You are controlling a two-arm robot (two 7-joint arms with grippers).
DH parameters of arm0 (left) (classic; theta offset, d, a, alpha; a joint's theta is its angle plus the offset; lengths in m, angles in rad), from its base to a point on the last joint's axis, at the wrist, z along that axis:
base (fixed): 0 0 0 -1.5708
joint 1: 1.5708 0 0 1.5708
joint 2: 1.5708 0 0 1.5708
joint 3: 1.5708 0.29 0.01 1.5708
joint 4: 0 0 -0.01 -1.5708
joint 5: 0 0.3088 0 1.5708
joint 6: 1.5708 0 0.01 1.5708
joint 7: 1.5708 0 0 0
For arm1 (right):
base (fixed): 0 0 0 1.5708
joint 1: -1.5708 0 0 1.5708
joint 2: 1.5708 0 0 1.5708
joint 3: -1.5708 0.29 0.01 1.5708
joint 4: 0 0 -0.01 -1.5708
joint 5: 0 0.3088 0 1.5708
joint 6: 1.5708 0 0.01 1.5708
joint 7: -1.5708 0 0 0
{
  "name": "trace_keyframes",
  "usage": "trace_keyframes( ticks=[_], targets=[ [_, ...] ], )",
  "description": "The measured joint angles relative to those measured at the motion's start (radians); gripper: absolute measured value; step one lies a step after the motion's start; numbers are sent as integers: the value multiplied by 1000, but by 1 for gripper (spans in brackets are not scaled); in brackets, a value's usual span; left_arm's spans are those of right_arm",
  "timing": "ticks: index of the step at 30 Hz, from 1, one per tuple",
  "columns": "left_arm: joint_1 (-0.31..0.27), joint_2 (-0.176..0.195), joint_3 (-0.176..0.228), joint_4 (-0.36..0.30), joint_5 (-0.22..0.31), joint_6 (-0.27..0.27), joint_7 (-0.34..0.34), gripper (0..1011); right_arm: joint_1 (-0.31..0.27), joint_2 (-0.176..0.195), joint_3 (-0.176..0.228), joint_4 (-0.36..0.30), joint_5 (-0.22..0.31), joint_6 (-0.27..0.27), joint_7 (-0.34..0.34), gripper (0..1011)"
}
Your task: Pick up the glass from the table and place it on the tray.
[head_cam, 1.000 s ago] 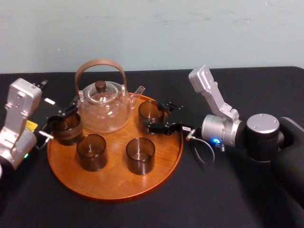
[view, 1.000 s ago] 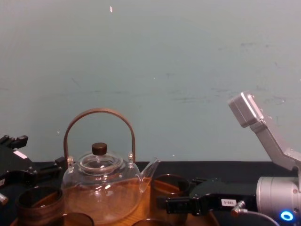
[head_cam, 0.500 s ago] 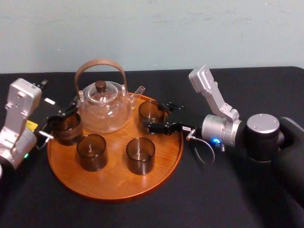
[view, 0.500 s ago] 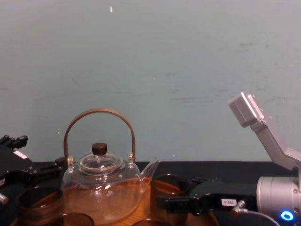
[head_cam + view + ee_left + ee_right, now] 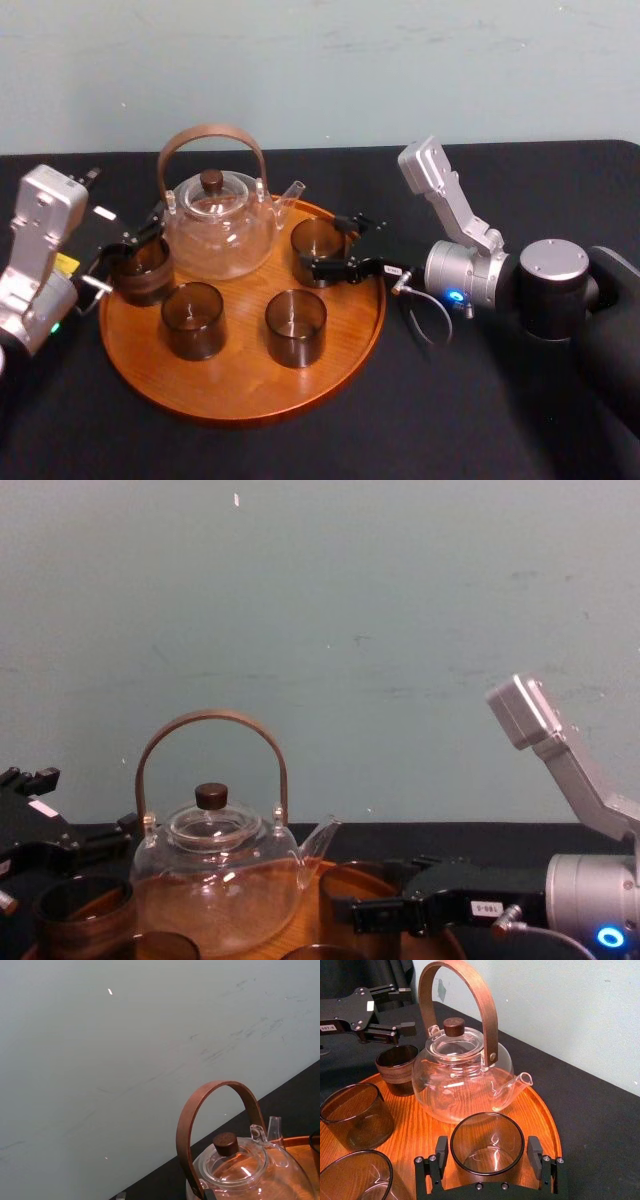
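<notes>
The glass (image 5: 315, 238) stands on the tray (image 5: 250, 400) at its far right, just right of the teapot (image 5: 218, 225), so the placing looks done. The right gripper (image 5: 488, 1147) is around it with its jaws spread, a thin gap showing on each side, and grips nothing. What is left is to draw that arm back clear of the rim without knocking the glass.

The left gripper (image 5: 410, 1008) sits at the tray's left edge by another glass (image 5: 140, 268). Its fingers look parted, but I cannot tell whether they reach around that glass.

A white label (image 5: 327, 1027) on the left gripper begins "107". The label (image 5: 482, 909) on the right gripper is too small to read. No glass shows on the table (image 5: 450, 420).
</notes>
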Motion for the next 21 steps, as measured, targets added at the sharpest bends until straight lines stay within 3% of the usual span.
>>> trace_keyframes(
  ticks=[8, 21],
  targets=[
    [0, 0, 0, 0, 0, 0, 0, 1001, -10, 11, 7, -27, 9, -12, 10, 1002],
    [0, 0, 0, 0, 0, 0, 0, 1001, -90, 96, 65, -216, 62, -47, -3, 1002]
  ],
)
